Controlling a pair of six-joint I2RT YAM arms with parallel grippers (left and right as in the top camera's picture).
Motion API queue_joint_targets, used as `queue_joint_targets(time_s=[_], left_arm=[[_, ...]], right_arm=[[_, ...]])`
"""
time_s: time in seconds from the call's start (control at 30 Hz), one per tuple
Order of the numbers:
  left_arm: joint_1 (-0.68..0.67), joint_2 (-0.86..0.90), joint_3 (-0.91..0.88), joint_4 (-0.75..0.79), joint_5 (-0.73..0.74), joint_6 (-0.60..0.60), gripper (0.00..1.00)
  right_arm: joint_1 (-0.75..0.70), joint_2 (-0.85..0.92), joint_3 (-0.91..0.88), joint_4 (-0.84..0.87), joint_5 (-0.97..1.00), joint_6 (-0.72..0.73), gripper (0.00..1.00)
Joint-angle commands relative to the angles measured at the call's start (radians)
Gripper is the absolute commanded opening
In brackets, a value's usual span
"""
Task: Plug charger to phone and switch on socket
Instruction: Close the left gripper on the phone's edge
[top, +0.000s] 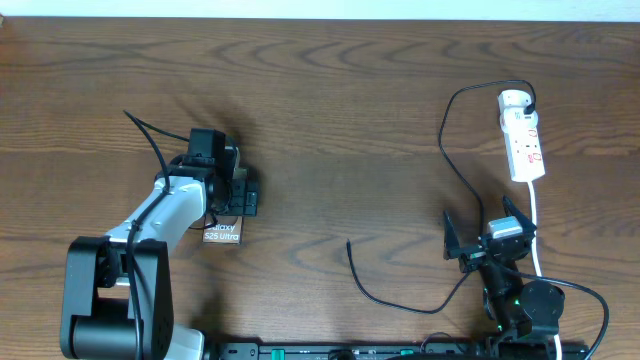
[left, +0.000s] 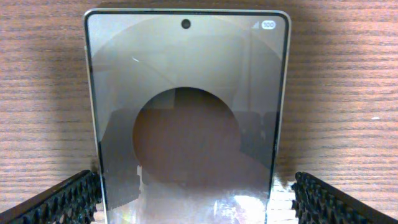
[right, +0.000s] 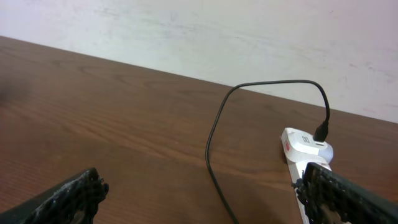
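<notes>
The phone (top: 223, 236) lies flat on the wooden table at the left, its "S25 Ultra" lettering showing; my left arm hides its far part. In the left wrist view the phone (left: 186, 93) fills the middle of the frame. My left gripper (top: 232, 203) (left: 196, 199) is open, with one finger on each side of the phone. The charger (top: 449, 150) is a thin black cable, its plug in the socket's far end (top: 527, 101) and its free tip (top: 349, 244) on the table. The socket (top: 525, 140) (right: 306, 147) is a white strip at the right. My right gripper (top: 483, 226) (right: 205, 193) is open and empty over the cable (right: 214, 143).
The socket's white cord (top: 537, 225) runs toward the front edge, close beside my right arm. The charger cable loops across the table between the socket and the middle front. A pale wall (right: 217, 31) stands behind the table.
</notes>
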Motion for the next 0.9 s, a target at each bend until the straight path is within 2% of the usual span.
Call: queue_joint_targets(time_s=[0.0, 0.87], left_arm=[[-0.002, 0.013, -0.017, -0.006, -0.032, 0.003, 0.98], [-0.003, 0.040, -0.018, -0.001, -0.058, 0.002, 0.98]], right_arm=[[0.008, -0.001, -0.001, -0.005, 0.001, -0.008, 0.99], [0.008, -0.001, -0.001, -0.005, 0.001, -0.008, 0.99]])
